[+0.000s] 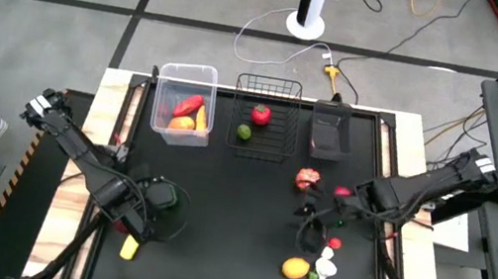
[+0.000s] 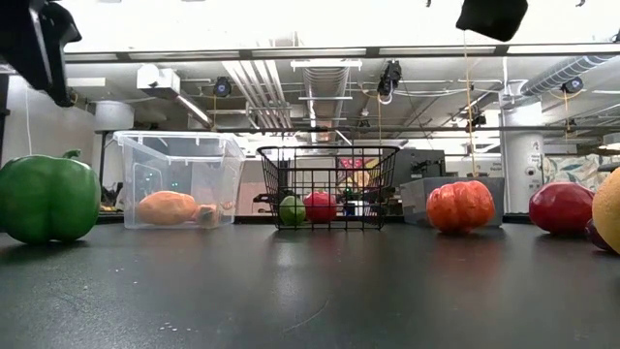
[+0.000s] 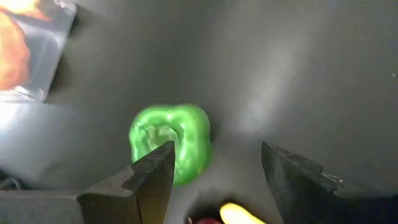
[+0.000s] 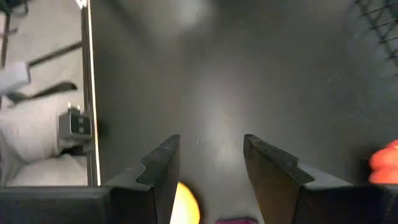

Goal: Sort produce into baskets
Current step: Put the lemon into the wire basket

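Green pepper (image 2: 46, 199) is sitting closest to the low camera, at the table's (image 1: 230, 257) left front; in the left wrist view it (image 3: 169, 142) is lying just beyond the left claw (image 3: 214, 165), whose fingers are spread wide and grasping nothing, one finger overlapping the pepper's edge; the claw appears to be lining up above it for a pick, judging from that framing. A yellow piece (image 1: 129, 248) is lying just beside that arm near the front edge. Across the back, the tub (image 1: 189, 72) is holding a red and an orange piece, the wire basket (image 1: 270, 83) is holding a red piece (image 1: 261, 114) and a lime (image 1: 243, 132), and the dark bin (image 1: 327, 144) looks unfilled; this suggests sorting is partly done. Right claw (image 4: 210, 158) is hanging released over bare mat, with a yellow fruit (image 1: 295, 267) showing between its fingers below; it is probably poised over the right-hand cluster, where an orange-red lumpy piece (image 1: 308, 179), small red bits and a white piece (image 1: 326, 267) are waiting, well apart from the baskets.
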